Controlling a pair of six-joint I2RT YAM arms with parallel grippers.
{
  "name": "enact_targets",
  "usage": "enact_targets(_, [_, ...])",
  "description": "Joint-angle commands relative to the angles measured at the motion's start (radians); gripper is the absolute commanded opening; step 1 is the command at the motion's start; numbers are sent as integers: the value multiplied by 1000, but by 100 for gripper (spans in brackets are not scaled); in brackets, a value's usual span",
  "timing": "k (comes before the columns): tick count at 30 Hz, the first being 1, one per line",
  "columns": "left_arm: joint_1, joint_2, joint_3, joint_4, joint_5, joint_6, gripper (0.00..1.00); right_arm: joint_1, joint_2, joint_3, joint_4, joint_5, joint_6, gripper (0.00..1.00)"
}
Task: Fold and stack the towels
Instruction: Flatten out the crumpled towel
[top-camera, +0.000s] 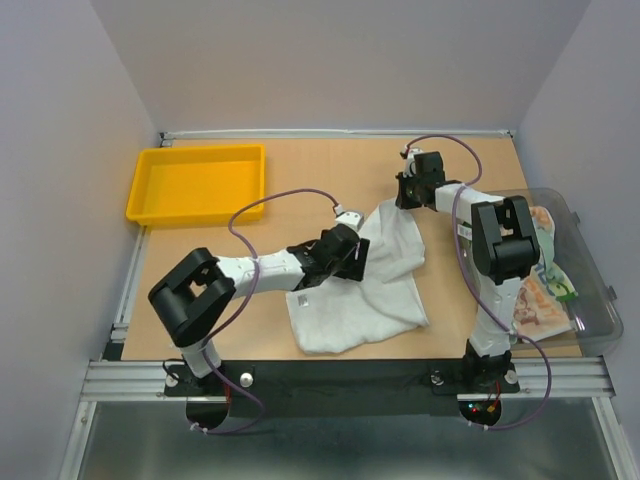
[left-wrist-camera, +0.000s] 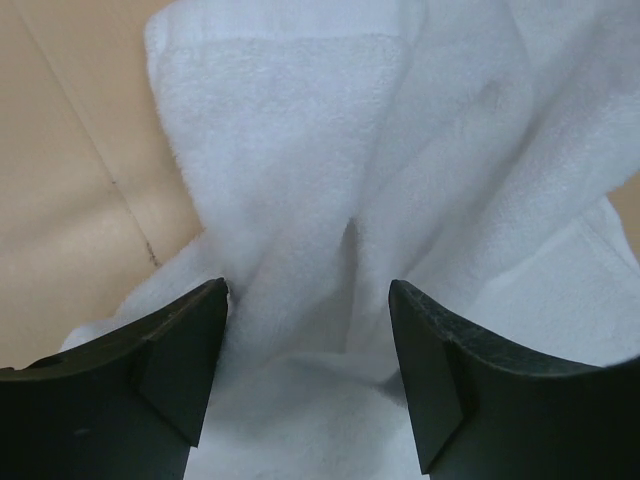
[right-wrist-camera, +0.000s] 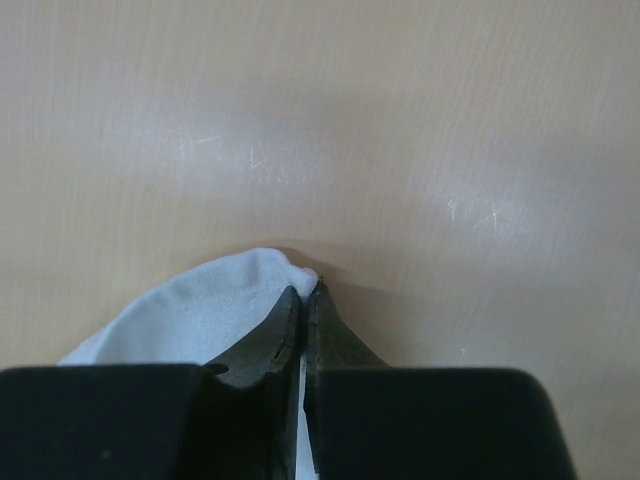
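A plain white towel (top-camera: 372, 292) lies rumpled on the wooden table (top-camera: 250, 330), between the two arms. My left gripper (top-camera: 352, 256) hovers low over its upper left part. In the left wrist view that gripper (left-wrist-camera: 308, 290) is open, with a soft ridge of the towel (left-wrist-camera: 330, 150) between the two dark fingers (left-wrist-camera: 180, 360), which stand apart from the cloth. My right gripper (top-camera: 405, 196) is at the towel's far corner. In the right wrist view it (right-wrist-camera: 308, 290) is shut on the tip of the white towel (right-wrist-camera: 215, 305), just above the table (right-wrist-camera: 400, 120).
A yellow plastic tray (top-camera: 197, 183) stands at the back left. A clear plastic bin (top-camera: 592, 300) sits at the right edge beside the right arm, holding printed cloths (top-camera: 540, 305). Grey walls close in the table on three sides.
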Motion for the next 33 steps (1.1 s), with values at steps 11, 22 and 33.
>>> enact_targets(11, [205, 37, 351, -132, 305, 154, 76, 8, -61, -50, -36, -25, 10, 1])
enact_targets(22, [208, 235, 479, -244, 272, 171, 76, 8, -66, -71, -30, -53, 15, 1])
enact_targets(33, [202, 297, 457, -184, 279, 128, 71, 8, -66, -80, -24, -67, 24, 1])
